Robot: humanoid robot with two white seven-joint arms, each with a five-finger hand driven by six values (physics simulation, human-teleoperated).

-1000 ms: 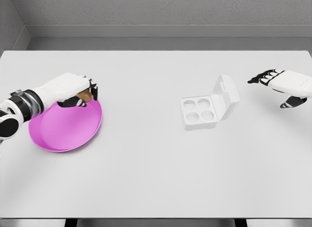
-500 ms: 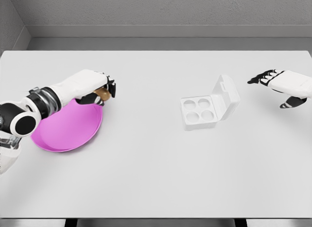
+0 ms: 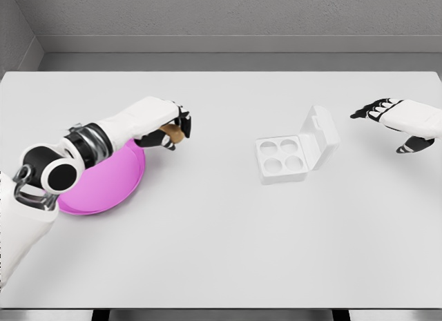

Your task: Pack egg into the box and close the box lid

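At the far left, at 9 o'clock on the tabletop (image 3: 221, 252), sits the pink plate (image 3: 103, 186), and my left arm crosses over it. My left hand (image 3: 166, 125) hangs just past the plate's 2 o'clock rim, fingers curled around the brown egg (image 3: 170, 133), which shows only as a small patch between the dark fingertips (image 3: 184, 121). The egg is off the plate and above the bare tabletop, well apart from the box.

I judge the egg light, rigid, smooth and brittle: its rounded shell can slip out of a loose hold and crack under a hard one. So I want the fingers cupped around its widest part, pressing evenly from opposite sides, with no squeeze on the ends.

Right of center, at about 3 o'clock, the white box (image 3: 282, 159) lies open with 4 round cups showing, all of them looking empty. Its lid (image 3: 320, 138) stands tilted up along the box's 2 o'clock side. The box looks thin and light, likely to skid if I push down off-center, and the lid should fold over with a gentle press on its free edge.

At the far right, my right hand (image 3: 397, 121) hovers with fingers spread, holding nothing.
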